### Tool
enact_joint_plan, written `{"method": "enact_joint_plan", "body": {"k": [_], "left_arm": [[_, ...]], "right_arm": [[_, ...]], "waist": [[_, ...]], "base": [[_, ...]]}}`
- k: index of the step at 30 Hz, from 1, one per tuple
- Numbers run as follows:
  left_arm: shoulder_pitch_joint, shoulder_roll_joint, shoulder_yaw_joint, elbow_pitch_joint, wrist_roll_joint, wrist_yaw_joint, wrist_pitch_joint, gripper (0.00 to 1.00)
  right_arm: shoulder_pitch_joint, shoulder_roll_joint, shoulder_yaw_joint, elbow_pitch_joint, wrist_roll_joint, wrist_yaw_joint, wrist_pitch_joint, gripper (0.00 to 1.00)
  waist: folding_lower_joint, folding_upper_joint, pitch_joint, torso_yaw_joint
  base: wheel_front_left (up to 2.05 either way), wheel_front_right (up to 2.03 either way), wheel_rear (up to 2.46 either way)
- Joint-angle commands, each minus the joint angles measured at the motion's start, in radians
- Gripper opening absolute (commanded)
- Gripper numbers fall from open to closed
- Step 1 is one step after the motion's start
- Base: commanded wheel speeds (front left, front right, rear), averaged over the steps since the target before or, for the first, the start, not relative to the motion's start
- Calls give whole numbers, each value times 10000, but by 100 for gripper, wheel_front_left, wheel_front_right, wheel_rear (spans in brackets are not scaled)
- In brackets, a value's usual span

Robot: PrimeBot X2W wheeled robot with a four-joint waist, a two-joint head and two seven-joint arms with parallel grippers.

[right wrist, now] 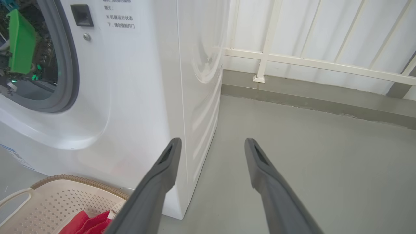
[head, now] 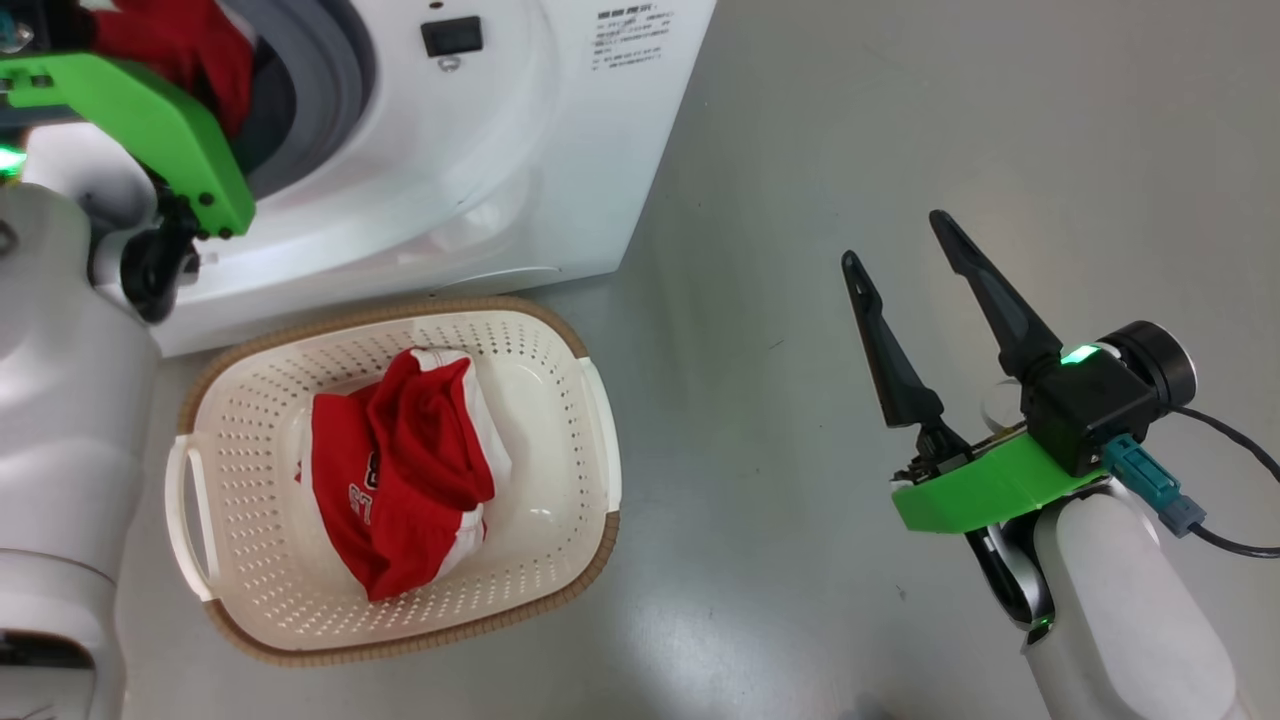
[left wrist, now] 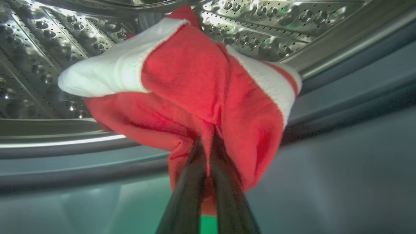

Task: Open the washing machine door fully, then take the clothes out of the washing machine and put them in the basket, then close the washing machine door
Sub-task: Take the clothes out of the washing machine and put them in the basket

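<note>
Washing machine (head: 480, 150): landmark; opening uncovered, so the door-opening step is judged done. Basket (head: 250, 400): on the floor (head: 800, 150) just in front of the washing machine, below its opening, with one red garment with white trim (head: 400, 470) already inside. Second red garment (left wrist: 195, 87): inside the washing machine, at the mouth of the steel drum (left wrist: 39, 48), bunched and hanging from a pinch (drum behind it largely hidden, so further contents cannot be told). Left gripper (left wrist: 207, 143): within the washing machine's opening, fingers clamped together on a fold of that second garment. Right gripper (head: 895, 238): well to the right of the washing machine, above bare floor, fingers spread apart, holding nothing. Outstanding, by judgement: carry to basket, release, check of drum, closing of door.
</note>
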Motion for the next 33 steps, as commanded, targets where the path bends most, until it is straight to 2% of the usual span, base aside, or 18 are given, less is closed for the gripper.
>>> {"method": "enact_joint_plan", "body": {"k": [1,8,14,18,24,33], "left_arm": [[88,498,38,-341,-135,-68,-230,0],[447,716,-437,-819,-350,-68,-1444,0],[1039,921,-682,-980,-244,-68,-3260,0],[1523,890,-788,-1102,-340,-68,-4011,0],[2278,838,-564,-1812,-307,-39,-4431,0],[3855,648,315,-4267,270,314,-4447,0]], "right_arm": [[85,15,178,-191,44,46,-63,100],[161,15,112,-109,116,46,-63,100],[246,15,142,0,174,46,-63,100],[286,15,111,86,152,46,-63,100],[350,15,33,138,134,46,-63,100],[575,15,-131,122,62,46,-63,100]], "waist": [[0,0,-7,24],[0,0,-220,225],[0,0,-534,447],[0,0,-765,610],[0,0,-1106,842],[0,0,-1731,1130]], "base": [[0,0,0],[0,0,0],[0,0,0],[0,0,0],[0,0,0],[0,0,0]]}}
